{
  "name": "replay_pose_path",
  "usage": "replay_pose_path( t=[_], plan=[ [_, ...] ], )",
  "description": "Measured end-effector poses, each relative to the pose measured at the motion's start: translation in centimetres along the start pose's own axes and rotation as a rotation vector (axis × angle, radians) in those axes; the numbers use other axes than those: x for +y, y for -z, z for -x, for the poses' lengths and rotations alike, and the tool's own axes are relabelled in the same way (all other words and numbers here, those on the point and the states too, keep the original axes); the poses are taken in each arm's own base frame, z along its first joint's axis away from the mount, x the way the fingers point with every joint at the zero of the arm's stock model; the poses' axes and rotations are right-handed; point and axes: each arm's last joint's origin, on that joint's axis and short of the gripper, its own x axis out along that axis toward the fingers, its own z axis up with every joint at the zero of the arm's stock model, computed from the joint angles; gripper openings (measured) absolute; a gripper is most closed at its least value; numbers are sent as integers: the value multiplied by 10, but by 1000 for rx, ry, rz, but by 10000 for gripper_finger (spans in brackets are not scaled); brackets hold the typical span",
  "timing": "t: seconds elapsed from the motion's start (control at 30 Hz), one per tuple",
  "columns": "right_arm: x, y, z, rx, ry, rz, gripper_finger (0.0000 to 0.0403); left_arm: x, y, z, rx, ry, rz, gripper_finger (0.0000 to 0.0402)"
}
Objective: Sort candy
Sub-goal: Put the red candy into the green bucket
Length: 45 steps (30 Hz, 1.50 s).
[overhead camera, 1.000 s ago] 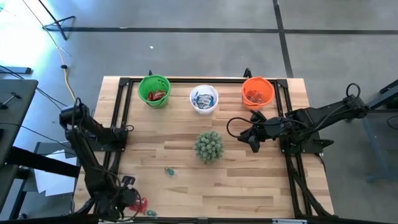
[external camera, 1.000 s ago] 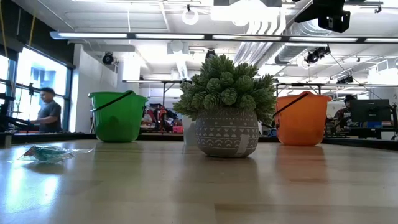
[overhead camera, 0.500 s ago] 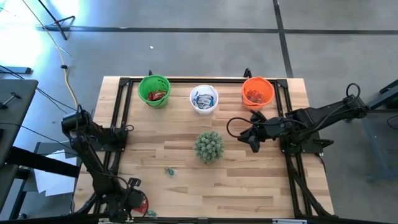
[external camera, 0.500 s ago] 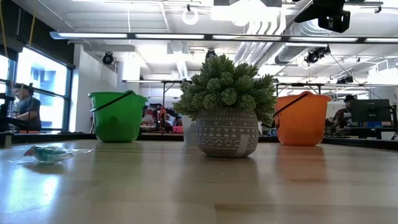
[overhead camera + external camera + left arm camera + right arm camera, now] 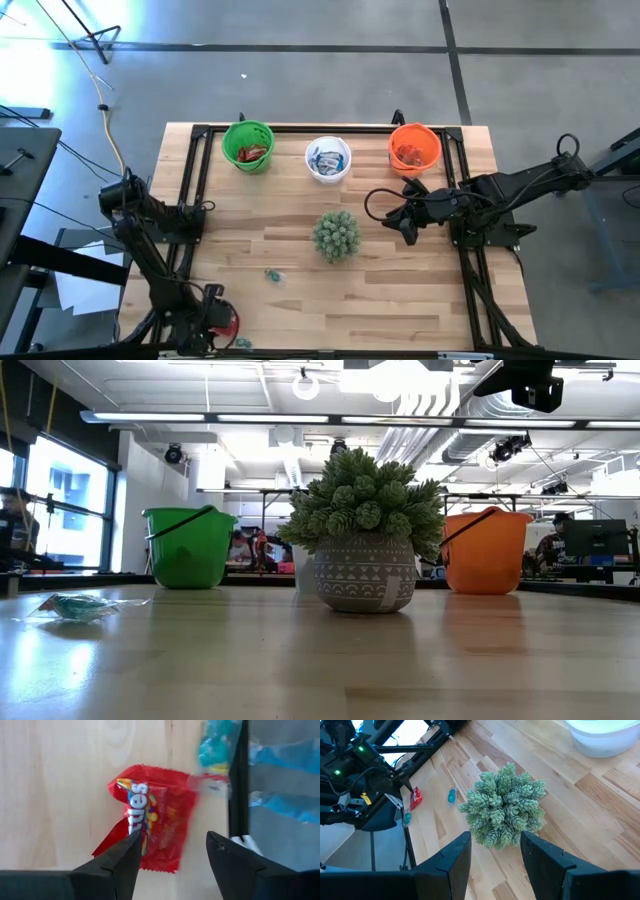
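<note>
A red candy packet (image 5: 152, 827) lies flat on the wood at the table's near left corner (image 5: 230, 325). My left gripper (image 5: 172, 850) hangs open over it, pointing steeply down, one finger on each side of the packet (image 5: 218, 322). One blue candy (image 5: 270, 274) lies left of the plant. Another blue candy (image 5: 241, 342) lies at the near edge. The green cup (image 5: 248, 146), white cup (image 5: 328, 158) and orange cup (image 5: 414, 148) at the far edge hold candy. My right gripper (image 5: 405, 225) waits open in the air right of the plant (image 5: 495, 855). My left gripper comes at the red packet from above. One finger (image 5: 125, 857) stands in front of the packet's corner (image 5: 142, 845) in the wrist view, and I cannot tell whether it touches it. The packet lies flat on the table.
The spiky green plant (image 5: 336, 235) in its patterned pot (image 5: 365, 575) stands mid-table. A black frame rail (image 5: 239, 775) runs along the table's edge beside the red packet. Bare wood lies between the plant and the near edge.
My left gripper has come down a little toward the red candy packet at the near left corner, and is still moving. The candy and cups have not moved. In the room behind, a person has walked off to the left.
</note>
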Motion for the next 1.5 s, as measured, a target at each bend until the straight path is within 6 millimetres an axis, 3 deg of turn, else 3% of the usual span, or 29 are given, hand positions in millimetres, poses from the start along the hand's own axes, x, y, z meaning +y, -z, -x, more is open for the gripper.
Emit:
replay_pose_path(
  t=[0.23,0.4,0.57,0.93,1.23,1.33,1.5],
  plan=[
    [0,0,0,0,0,0,165,2,-1,20,-10,39,45,210],
    [0,0,0,0,0,0,165,4,-2,21,-38,12,34,210],
    [0,0,0,0,1,0,165,7,-3,12,-52,-52,-20,210],
    [0,0,0,0,0,0,165,9,-1,-33,7,-156,-142,210],
    [0,0,0,0,0,0,165,11,0,-34,18,-177,-154,207],
    [0,0,0,0,0,0,165,11,0,-34,30,-171,-161,187],
    [0,0,0,0,0,0,165,12,1,-34,39,-175,-173,109]
  ],
)
